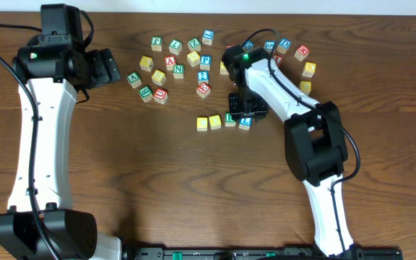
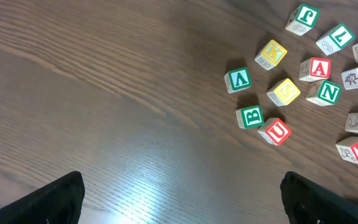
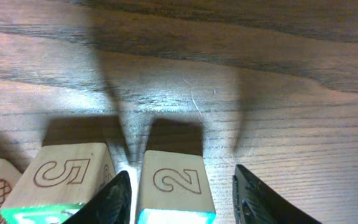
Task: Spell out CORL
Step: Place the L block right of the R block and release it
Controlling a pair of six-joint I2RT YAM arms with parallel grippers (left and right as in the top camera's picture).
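— How's the right arm set?

— It comes up from the bottom edge, right of centre, and bends at the elbow on the right. It reaches the top middle of the overhead view, then the wrist folds back down. So the right gripper [image 1: 246,108] sits over the right end of the row, mid-table [image 1: 157,188].

— Clamped on anything?

— No. In the wrist view its fingers [image 3: 114,199] stand apart, one either side of the L cube [image 3: 176,186]. There's bare wood between the cube and the finger at the right of that frame. The other finger is very close to the cube — touching or not, I can't tell.

— And the row?

— Four cubes side by side at centre: yellow cubes [image 1: 202,123] on the left, then the R cube [image 1: 230,119], then the L cube.

— The left arm?

— It runs up the left edge. The left gripper [image 1: 110,66] is at upper left, pointing at the loose cubes [image 1: 179,58], with its fingers wide apart and only wood between them.
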